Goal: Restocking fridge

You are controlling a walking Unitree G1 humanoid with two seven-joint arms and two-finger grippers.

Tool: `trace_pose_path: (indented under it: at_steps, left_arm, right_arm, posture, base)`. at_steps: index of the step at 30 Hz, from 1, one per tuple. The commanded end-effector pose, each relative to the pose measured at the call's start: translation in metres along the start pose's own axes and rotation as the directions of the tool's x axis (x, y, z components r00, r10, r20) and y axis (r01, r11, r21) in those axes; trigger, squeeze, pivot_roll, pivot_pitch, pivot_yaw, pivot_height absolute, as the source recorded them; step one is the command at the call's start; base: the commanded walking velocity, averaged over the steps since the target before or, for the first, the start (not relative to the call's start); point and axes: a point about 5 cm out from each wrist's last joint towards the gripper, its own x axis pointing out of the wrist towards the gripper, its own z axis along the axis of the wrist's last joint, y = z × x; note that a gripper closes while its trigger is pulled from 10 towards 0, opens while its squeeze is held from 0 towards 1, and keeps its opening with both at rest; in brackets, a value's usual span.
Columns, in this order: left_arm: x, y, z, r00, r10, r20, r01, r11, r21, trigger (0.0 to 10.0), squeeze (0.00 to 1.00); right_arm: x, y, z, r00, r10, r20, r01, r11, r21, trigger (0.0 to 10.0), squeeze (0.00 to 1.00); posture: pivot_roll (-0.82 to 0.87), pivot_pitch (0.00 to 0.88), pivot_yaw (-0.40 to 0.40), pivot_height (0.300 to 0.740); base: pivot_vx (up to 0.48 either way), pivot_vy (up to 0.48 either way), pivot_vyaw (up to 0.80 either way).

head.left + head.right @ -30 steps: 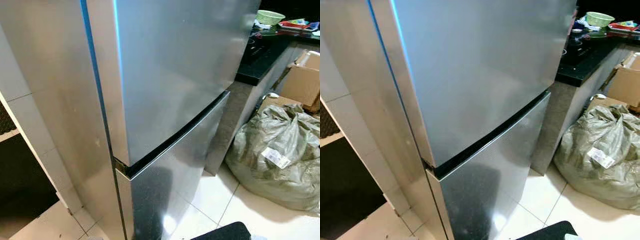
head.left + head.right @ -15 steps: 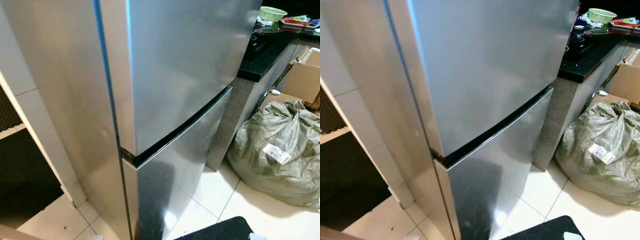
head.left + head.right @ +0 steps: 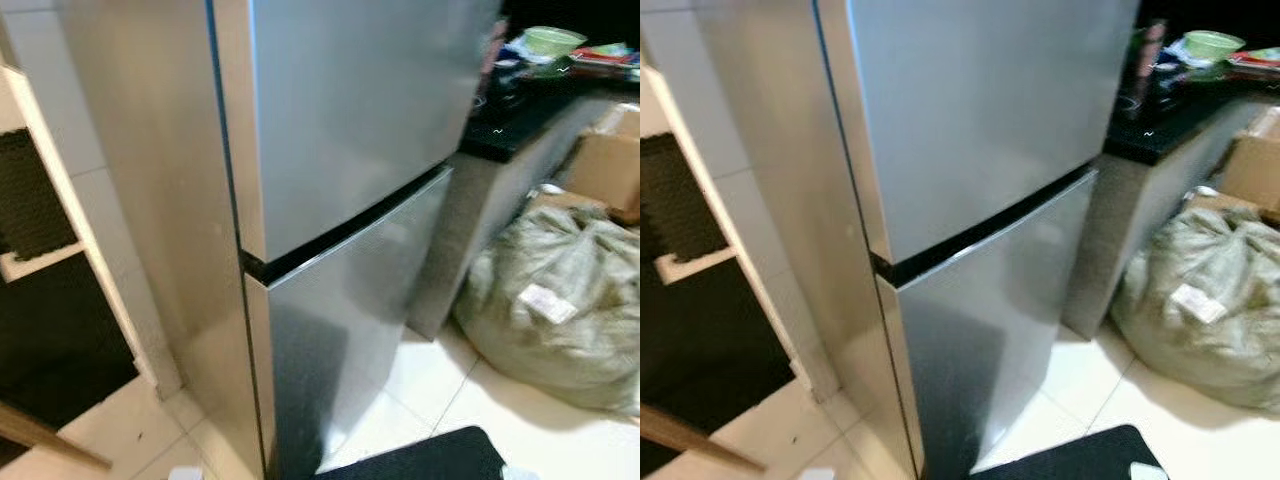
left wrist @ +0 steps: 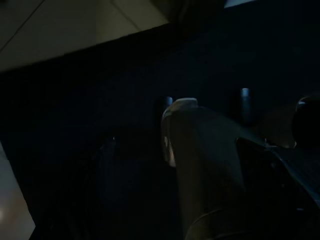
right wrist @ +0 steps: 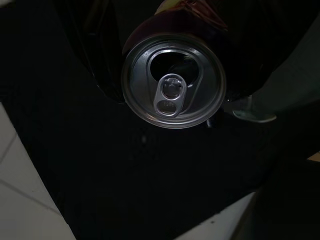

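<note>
A tall silver fridge stands right in front of me, its upper door [image 3: 360,100] and lower door [image 3: 350,310] both closed, with a dark seam between them. In the right wrist view, my right gripper [image 5: 172,75] is shut on a drink can [image 5: 172,82]. I see its silver top with the pull tab end-on, over a dark mat. The left wrist view is very dark, and I make out just a pale curved shape [image 4: 200,165] over dark floor.
A bulging grey-green sack [image 3: 560,300] lies on the white tiles right of the fridge. Behind it are a black counter [image 3: 520,115] with a green bowl [image 3: 545,40] and a cardboard box [image 3: 605,165]. A black mat [image 3: 420,462] lies at my feet, a white tiled pillar [image 3: 70,180] stands left.
The whole picture has shifted and blurred, so the camera has moved; the fridge now sits a little higher. Its doors stay closed.
</note>
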Motion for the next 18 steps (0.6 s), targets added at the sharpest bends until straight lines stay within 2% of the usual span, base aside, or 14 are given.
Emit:
trace_pose_path:
  at_steps: [1,4,13,18]
  left_arm:
    - [-0.0012,0.0015,-0.0076,0.999,-0.005,-0.038,0.005,1.0,-0.002,10.0,0.0]
    - [-0.0013,0.0019,-0.0077,0.999,-0.008,-0.04,0.008,1.0,-0.001,10.0,0.0]
    - [-0.001,0.0021,-0.0052,0.999,-0.016,-0.033,0.015,1.0,-0.005,10.0,0.0]
    - [-0.0009,0.0034,-0.0034,1.0,-0.002,-0.022,0.001,1.0,-0.024,10.0,0.0]
  right_arm:
    - [0.0011,0.0037,0.0026,1.0,0.013,0.008,-0.013,1.0,-0.003,10.0,0.0]
    - [0.001,0.0036,0.0025,1.0,0.014,0.008,-0.014,1.0,-0.003,10.0,0.0]
    - [0.0012,0.0039,0.0033,1.0,0.019,0.009,-0.019,1.0,-0.007,10.0,0.0]
    - [0.0013,0.0042,0.0038,1.0,0.022,0.01,-0.022,1.0,-0.009,10.0,0.0]
  posture:
    - [-0.08,0.0,-0.027,0.74]
    - [-0.08,0.0,-0.025,0.74]
    - [-0.08,0.0,-0.024,0.74]
    - [-0.08,0.0,-0.026,0.74]
  base:
    - [0.0,0.0,0.0]
    - [0.0,-0.114,0.0]
    - [0.0,-0.46,0.0]
    - [0.0,0.0,0.0]
